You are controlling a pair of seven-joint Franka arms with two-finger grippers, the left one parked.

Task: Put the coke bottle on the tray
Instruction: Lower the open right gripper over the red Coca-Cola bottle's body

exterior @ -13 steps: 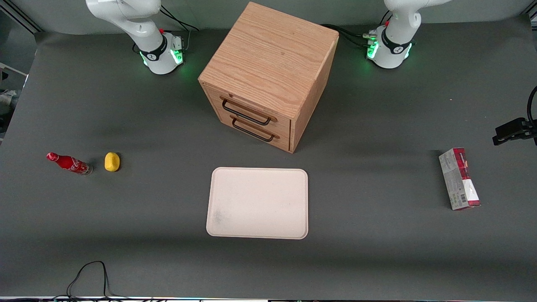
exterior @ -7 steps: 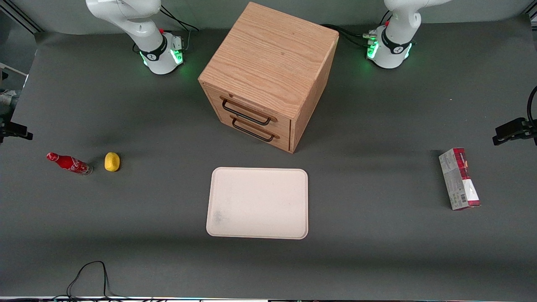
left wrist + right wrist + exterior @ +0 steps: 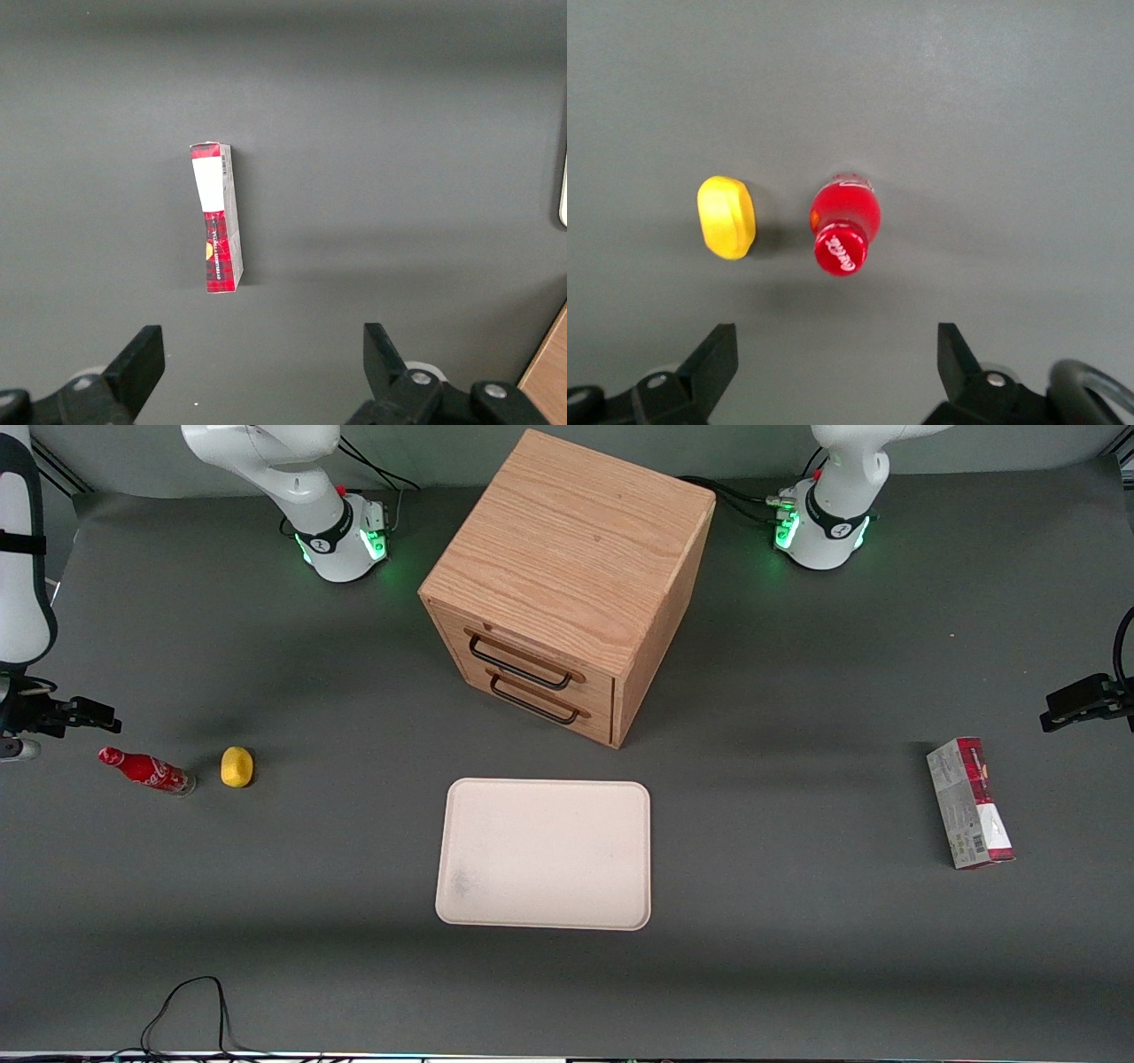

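The coke bottle (image 3: 146,771) is small and red with white script. It stands on the dark table at the working arm's end, beside a yellow lemon (image 3: 236,767). In the right wrist view I look down on its red cap (image 3: 841,250), with the lemon (image 3: 726,217) next to it. My right gripper (image 3: 62,716) hangs above the table close to the bottle, a little farther from the front camera. It is open wide and empty (image 3: 835,345). The cream-white tray (image 3: 545,854) lies empty mid-table, in front of the drawers.
A wooden two-drawer cabinet (image 3: 567,584) stands in the middle of the table. A red-and-grey carton (image 3: 970,803) lies toward the parked arm's end, and shows in the left wrist view (image 3: 217,217). A black cable (image 3: 190,1010) loops at the table's near edge.
My right arm and gripper have come into the front view at the working arm's end, moving toward the bottle. The bottle, lemon and tray have not moved.
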